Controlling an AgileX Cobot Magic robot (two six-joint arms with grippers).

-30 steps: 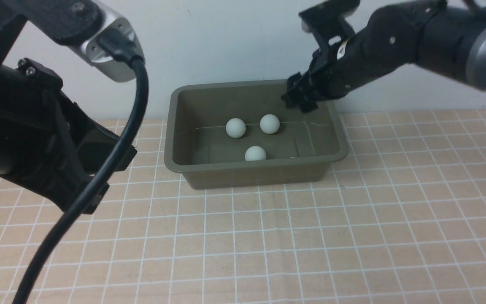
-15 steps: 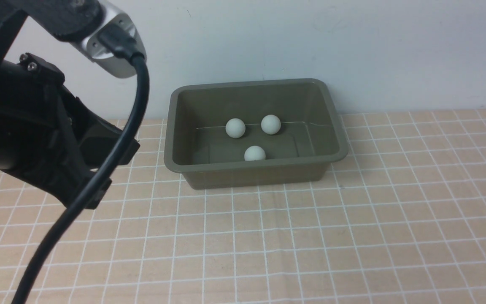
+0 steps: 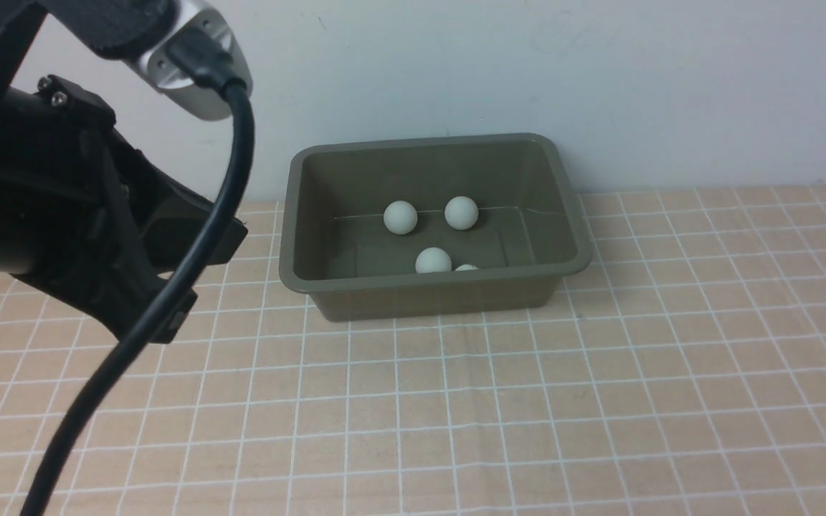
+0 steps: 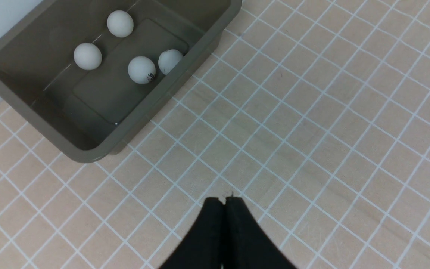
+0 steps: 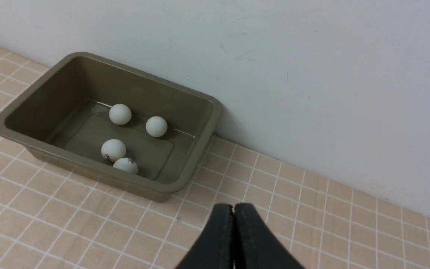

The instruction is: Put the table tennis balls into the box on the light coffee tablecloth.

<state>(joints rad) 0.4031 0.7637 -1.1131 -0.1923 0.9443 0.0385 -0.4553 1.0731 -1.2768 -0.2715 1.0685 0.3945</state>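
The left gripper [image 4: 225, 200] has its jaws pressed together tip to tip with nothing between them, and the right gripper [image 5: 233, 207] is the same: closed flat on itself, holding nothing. I judge that this fits a job with nothing left to carry, since closed, empty jaws are not set for a pick. Directly under both pairs of tips lies only bare cloth [image 4: 312, 130], and no ball shows on any part of it in view. The box [image 4: 103, 97] sits ahead of the left jaws and off to one side, well apart from them. It is also ahead of the right jaws and well apart, backed close against the wall [image 5: 312, 74]. All four balls [image 4: 141, 70] rest on its floor. Two lie apart toward the far side, and two lie touching or nearly so against the side nearer the jaws, a spot where the sloping side would stop a rolling ball. Both grippers hang high and clear of the rim, which suits a finished task. By my reading every ball is in and nothing remains to move.
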